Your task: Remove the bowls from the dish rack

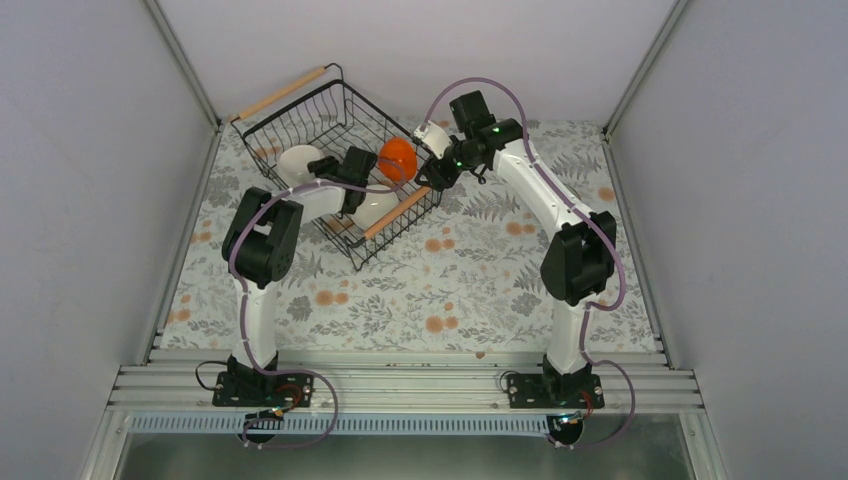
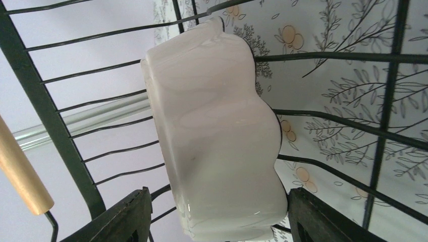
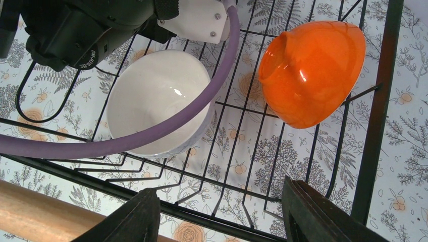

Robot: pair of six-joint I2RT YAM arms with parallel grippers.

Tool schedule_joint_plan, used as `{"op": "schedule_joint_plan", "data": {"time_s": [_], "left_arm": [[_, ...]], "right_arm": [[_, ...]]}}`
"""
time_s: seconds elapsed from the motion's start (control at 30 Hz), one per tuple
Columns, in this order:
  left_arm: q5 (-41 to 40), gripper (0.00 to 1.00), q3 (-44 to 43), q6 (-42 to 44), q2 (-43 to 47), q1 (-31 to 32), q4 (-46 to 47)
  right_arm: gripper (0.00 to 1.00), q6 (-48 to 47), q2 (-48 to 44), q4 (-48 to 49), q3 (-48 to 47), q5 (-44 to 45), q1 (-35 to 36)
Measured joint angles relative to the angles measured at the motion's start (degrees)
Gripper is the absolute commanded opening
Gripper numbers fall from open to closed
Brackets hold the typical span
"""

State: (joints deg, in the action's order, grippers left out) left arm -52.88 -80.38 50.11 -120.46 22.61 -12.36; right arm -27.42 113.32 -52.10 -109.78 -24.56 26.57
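The black wire dish rack (image 1: 300, 112) stands at the back left with a wooden handle at each end. A scallop-edged white bowl (image 1: 295, 162) leans on edge inside it. My left gripper (image 1: 320, 166) reaches into the rack and is open, with this bowl (image 2: 217, 131) between its fingers (image 2: 121, 219). A plain white bowl (image 1: 376, 208) and an orange bowl (image 1: 397, 158) also sit in the rack. My right gripper (image 1: 438, 180) is open and empty over the rack's right edge (image 3: 371, 141), near the orange bowl (image 3: 313, 70) and the white bowl (image 3: 156, 101).
The rack's near wooden handle (image 1: 397, 213) lies just below my right gripper and shows in the right wrist view (image 3: 30, 217). The left arm's wrist (image 3: 86, 25) and purple cable (image 3: 202, 101) cross over the white bowl. The floral tablecloth (image 1: 450, 290) covers the table.
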Motion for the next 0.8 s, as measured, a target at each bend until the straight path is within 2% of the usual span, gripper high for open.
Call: {"op": "schedule_joint_plan", "data": {"time_s": [0.33,0.47,0.8], "left_arm": [[-2.7,0.68,3.1,5.0,0.0,-0.2,6.8],[-3.7,0.62,3.1,6.0,0.0,-0.6,8.3],[-4.5,0.61,3.4,9.2,0.0,-0.7,11.9]], "right_arm": [[0.59,0.0,0.0,0.0,0.0,0.0,0.0],[0.59,0.0,0.0,0.0,0.0,0.0,0.0],[0.59,0.0,0.0,0.2,0.0,-0.1,0.0]]}}
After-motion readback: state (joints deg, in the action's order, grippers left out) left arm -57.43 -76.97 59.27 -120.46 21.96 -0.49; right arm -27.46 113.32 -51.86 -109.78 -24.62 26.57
